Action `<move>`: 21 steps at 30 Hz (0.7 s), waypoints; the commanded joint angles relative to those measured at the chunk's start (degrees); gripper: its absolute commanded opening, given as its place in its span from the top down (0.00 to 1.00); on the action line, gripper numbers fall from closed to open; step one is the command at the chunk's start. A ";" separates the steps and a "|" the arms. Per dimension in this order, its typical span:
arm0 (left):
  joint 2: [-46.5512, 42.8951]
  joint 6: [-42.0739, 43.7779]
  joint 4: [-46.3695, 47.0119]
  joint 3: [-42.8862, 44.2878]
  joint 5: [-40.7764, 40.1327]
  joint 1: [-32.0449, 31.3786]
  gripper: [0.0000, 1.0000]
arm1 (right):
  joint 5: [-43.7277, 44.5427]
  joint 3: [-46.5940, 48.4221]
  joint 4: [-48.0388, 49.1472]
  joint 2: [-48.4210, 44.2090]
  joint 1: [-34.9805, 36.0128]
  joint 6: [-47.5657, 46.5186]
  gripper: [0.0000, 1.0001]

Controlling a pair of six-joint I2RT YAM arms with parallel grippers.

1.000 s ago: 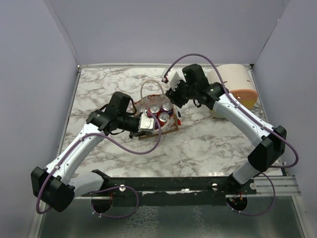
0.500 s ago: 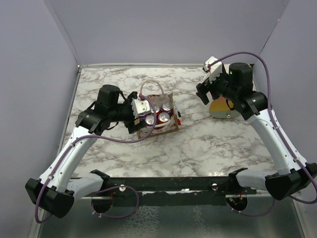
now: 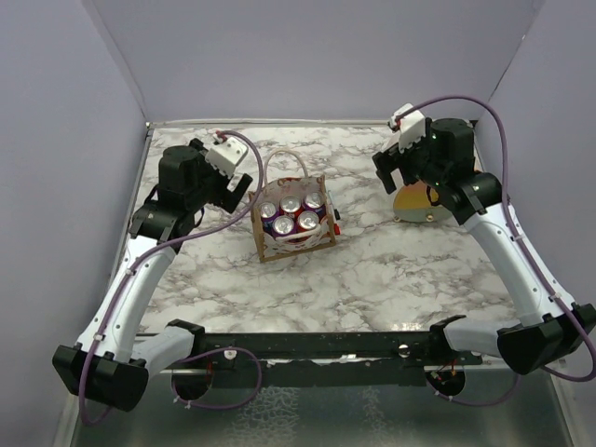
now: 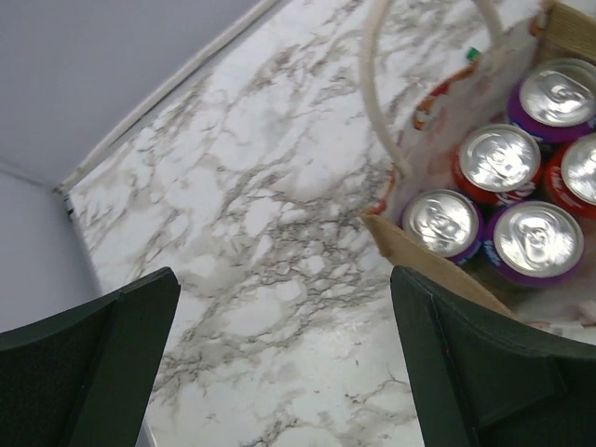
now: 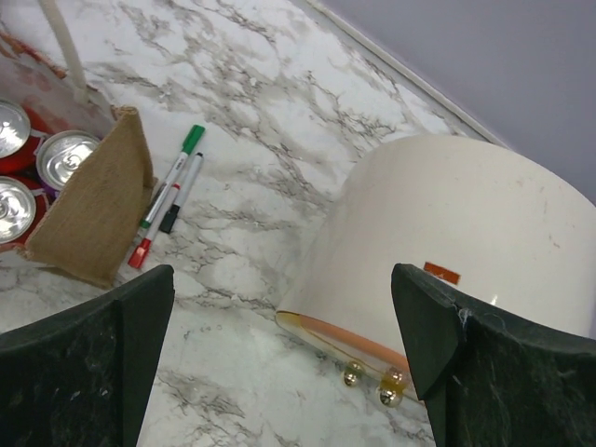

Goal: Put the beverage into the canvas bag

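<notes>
The canvas bag (image 3: pixel 292 246) stands upright mid-table, brown with a white lacy front and a white rope handle (image 4: pixel 376 102). Several red and purple beverage cans (image 3: pixel 291 214) stand inside it, tops up; the left wrist view shows the cans (image 4: pixel 537 237) behind the bag's brown wall (image 4: pixel 424 256). My left gripper (image 3: pixel 235 184) hangs open to the left of the bag with only bare marble between its fingers (image 4: pixel 284 279). My right gripper (image 3: pixel 389 172) is open at the back right, holding nothing, over the cream container's edge (image 5: pixel 282 275). The bag's corner (image 5: pixel 93 219) shows at its left.
A large cream dome-shaped container (image 3: pixel 416 200) with an orange-yellow rim (image 5: pixel 340 333) lies on its side at the back right. Red, green and black markers (image 5: pixel 168 196) lie on the marble just right of the bag. Grey walls close in three sides.
Both grippers have opened wide and pulled back from the bag. The left one rose up and to the left; the right one swung right to the cream container.
</notes>
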 commanded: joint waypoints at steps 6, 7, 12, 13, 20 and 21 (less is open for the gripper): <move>-4.66 -9.87 15.46 -3.56 -19.13 4.45 0.01 | 11.90 -1.15 6.50 -2.45 -6.59 6.28 0.00; -4.84 -10.21 16.16 -3.92 -19.49 4.84 0.01 | 11.72 -1.19 6.72 -2.90 -7.35 6.64 0.00; -4.89 -11.42 20.51 -5.41 -18.38 6.46 0.01 | 11.33 -2.58 8.08 -5.36 -9.89 6.57 0.00; -4.67 -11.41 21.06 -5.44 -17.55 6.82 0.01 | 11.02 -2.71 8.12 -5.80 -10.31 6.27 0.00; -3.62 -10.33 23.44 -5.40 -12.47 8.83 0.01 | 8.34 -5.26 9.40 -8.93 -12.79 4.60 0.00; -4.07 -10.05 23.98 -5.78 -11.78 8.92 0.01 | 7.95 -5.46 9.55 -9.24 -13.09 4.48 0.00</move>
